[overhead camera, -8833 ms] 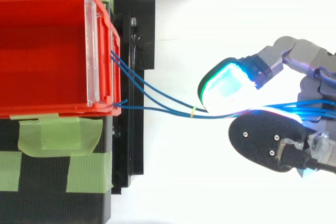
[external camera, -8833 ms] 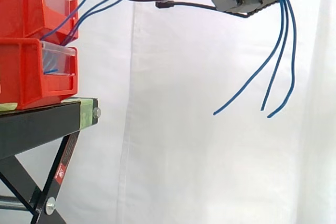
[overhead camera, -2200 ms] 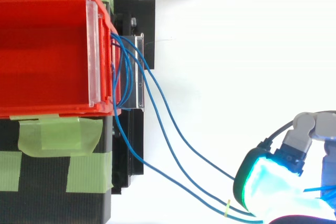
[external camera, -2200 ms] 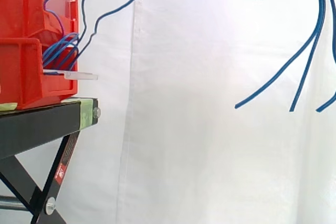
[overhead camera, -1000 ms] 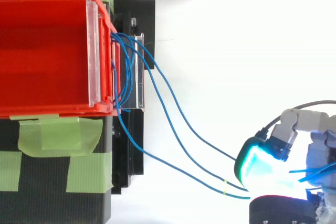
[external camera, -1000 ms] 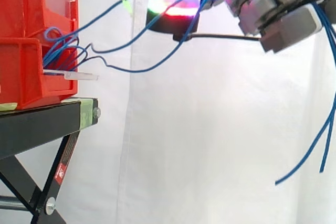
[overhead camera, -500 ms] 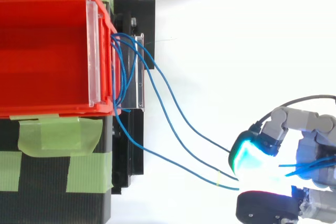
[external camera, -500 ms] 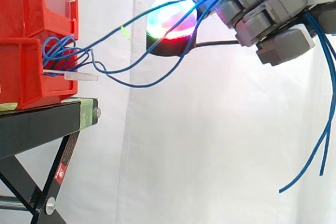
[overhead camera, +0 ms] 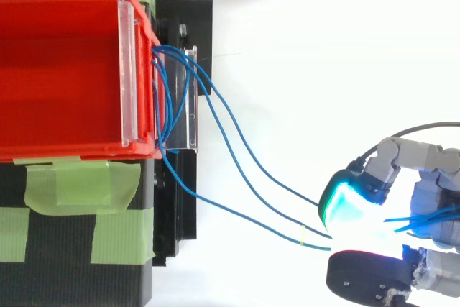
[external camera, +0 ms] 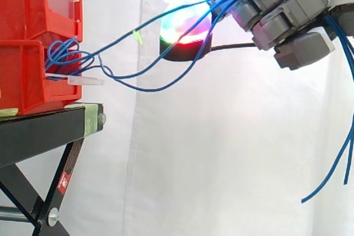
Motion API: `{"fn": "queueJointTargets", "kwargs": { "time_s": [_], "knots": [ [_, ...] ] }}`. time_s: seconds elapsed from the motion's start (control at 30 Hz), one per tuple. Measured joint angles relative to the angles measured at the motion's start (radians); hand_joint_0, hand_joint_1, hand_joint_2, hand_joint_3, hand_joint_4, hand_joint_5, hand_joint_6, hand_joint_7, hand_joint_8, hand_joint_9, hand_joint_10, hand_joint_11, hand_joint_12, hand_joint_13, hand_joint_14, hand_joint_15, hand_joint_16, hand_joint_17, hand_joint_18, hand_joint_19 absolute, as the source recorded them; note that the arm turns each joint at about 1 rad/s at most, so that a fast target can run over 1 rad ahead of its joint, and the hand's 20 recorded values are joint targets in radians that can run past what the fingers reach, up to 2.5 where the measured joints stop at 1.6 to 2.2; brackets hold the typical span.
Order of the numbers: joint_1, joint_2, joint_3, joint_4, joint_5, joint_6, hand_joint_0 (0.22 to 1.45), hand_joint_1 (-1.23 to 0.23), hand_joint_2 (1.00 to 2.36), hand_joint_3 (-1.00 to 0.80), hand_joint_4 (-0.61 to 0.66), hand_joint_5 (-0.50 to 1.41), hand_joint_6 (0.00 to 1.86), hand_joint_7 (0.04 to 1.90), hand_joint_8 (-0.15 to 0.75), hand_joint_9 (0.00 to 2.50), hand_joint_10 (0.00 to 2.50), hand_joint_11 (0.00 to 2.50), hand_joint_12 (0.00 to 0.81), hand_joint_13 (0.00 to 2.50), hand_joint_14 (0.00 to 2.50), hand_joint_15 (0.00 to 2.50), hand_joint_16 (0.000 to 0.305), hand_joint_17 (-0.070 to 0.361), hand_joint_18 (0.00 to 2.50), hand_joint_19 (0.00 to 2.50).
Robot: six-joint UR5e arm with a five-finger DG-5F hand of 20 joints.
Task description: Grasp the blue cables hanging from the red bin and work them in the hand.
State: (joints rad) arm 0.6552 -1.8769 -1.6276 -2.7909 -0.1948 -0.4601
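Observation:
Three blue cables (external camera: 166, 78) (overhead camera: 237, 149) run from the lower red bin (external camera: 25, 75) out to my hand (external camera: 287, 15) at the upper right of the side view. They sag in loose curves between bin and hand, and several loops bunch at the bin's front (external camera: 63, 56). My hand (overhead camera: 424, 206) is shut on the cables, with a glowing fingertip (overhead camera: 348, 206) pressed against them. The cables' free ends (external camera: 337, 169) hang down past the hand at the far right. A small yellow-green tag (overhead camera: 302, 236) marks one cable.
Two red bins are stacked on a black stand (external camera: 50, 128) with green tape (overhead camera: 79, 188). The upper bin (overhead camera: 65, 70) is open-topped with a clear front plate (overhead camera: 128, 70). A clear label plate (external camera: 83, 80) juts from the lower bin. A white curtain lies behind.
Over the last second my hand stayed in nearly the same place with the cables held. The cables between bin and hand went slacker and their free ends swung right.

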Motion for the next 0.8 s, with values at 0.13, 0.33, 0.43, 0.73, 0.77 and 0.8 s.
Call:
{"fn": "queueJointTargets", "kwargs": {
  "time_s": [0.13,0.33,0.43,0.73,0.77,0.8],
  "knots": [
    [0.001,0.0,0.0,-0.016,-0.002,-0.001,0.91,-0.64,1.02,-0.38,0.28,0.31,0.87,1.29,0.462,0.58,2.5,2.5,0.477,0.93,2.5,1.34,0.053,0.12,1.55,1.28],
    [0.005,0.0,0.0,-0.033,-0.003,0.0,0.91,-0.64,1.02,-0.38,0.28,0.3,0.88,1.28,0.461,0.58,2.5,2.5,0.478,0.93,2.5,1.36,0.053,0.119,1.55,1.28],
    [0.005,0.0,0.0,-0.034,-0.004,0.0,0.91,-0.64,1.02,-0.38,0.28,0.3,0.88,1.29,0.461,0.58,2.5,2.5,0.476,0.93,2.5,1.34,0.053,0.12,1.55,1.28],
    [0.006,0.0,0.0,-0.035,-0.006,0.0,0.91,-0.64,1.02,-0.39,0.28,0.3,0.89,1.28,0.46,0.58,2.5,2.5,0.476,0.93,2.5,1.33,0.053,0.12,1.55,1.28],
    [0.006,0.0,0.0,-0.035,-0.006,0.0,0.91,-0.64,1.02,-0.39,0.28,0.3,0.88,1.29,0.461,0.58,2.5,2.5,0.476,0.93,2.5,1.34,0.053,0.119,1.55,1.28],
    [0.006,0.0,0.0,-0.035,-0.006,0.0,0.91,-0.64,1.02,-0.39,0.28,0.3,0.89,1.28,0.46,0.58,2.5,2.5,0.475,0.93,2.5,1.32,0.053,0.119,1.55,1.28]
  ]
}}
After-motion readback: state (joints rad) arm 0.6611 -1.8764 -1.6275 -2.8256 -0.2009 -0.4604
